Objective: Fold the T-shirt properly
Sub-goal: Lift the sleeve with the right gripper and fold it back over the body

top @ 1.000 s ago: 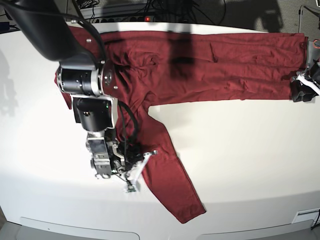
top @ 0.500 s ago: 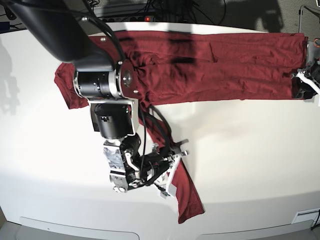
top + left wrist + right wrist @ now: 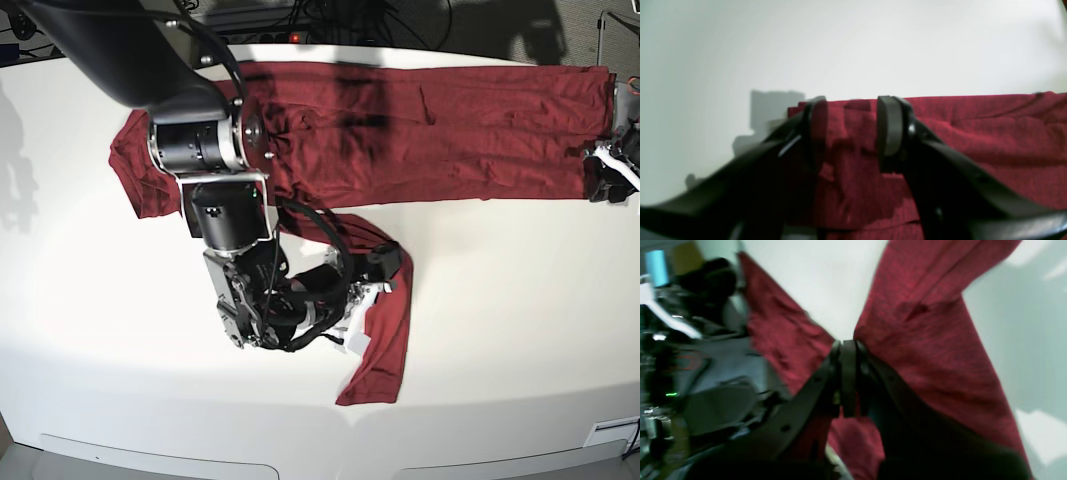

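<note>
Operator, your right tool [image 3: 372, 272] was nearest the front edge of the white surface [image 3: 500, 330], with its jaws pressed fully together on a bunched fold of the T-shirt [image 3: 430, 125]. The right wrist view confirmed this: maroon cloth ran out from between the shut fingertips of that tool [image 3: 848, 355] and spread away on both sides of them. In the base view the gripped sleeve bent at the tool, and its free end trailed down toward the front edge, lying flat on the surface.

Further back, the body of the garment lay stretched across the far part of the surface, wrinkled, with one end bunched behind your right arm [image 3: 200, 150].

At the far right end, your left tool [image 3: 612, 170] sat at the edge of the cloth. In the left wrist view the left tool [image 3: 848, 133] had its jaws standing well apart, straddling the hem of the T-shirt [image 3: 973, 140]. The fabric lay between and below the fingers [image 3: 890, 130]; you could not tell from these views whether they touched it.
</note>
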Controlling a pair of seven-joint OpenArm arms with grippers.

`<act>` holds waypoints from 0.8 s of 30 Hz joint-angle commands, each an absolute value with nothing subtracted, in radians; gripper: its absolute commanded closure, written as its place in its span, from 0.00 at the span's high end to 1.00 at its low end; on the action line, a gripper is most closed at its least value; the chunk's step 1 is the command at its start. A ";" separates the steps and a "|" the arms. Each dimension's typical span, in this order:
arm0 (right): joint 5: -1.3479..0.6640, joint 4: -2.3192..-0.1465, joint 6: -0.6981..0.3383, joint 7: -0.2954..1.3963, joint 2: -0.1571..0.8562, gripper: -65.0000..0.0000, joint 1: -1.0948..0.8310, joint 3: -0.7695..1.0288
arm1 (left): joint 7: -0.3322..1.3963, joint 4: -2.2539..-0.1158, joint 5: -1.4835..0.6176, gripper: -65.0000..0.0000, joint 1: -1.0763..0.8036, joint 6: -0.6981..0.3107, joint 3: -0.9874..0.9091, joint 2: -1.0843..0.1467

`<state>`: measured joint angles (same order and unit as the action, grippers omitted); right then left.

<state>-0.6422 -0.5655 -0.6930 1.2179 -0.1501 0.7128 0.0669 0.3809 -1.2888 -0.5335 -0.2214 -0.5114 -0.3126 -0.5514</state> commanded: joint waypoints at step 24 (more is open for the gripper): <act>-1.386 -0.583 -0.698 1.396 -0.157 0.00 0.583 -0.317 | 0.343 -1.303 -0.542 0.37 -0.213 -0.513 -0.321 -0.577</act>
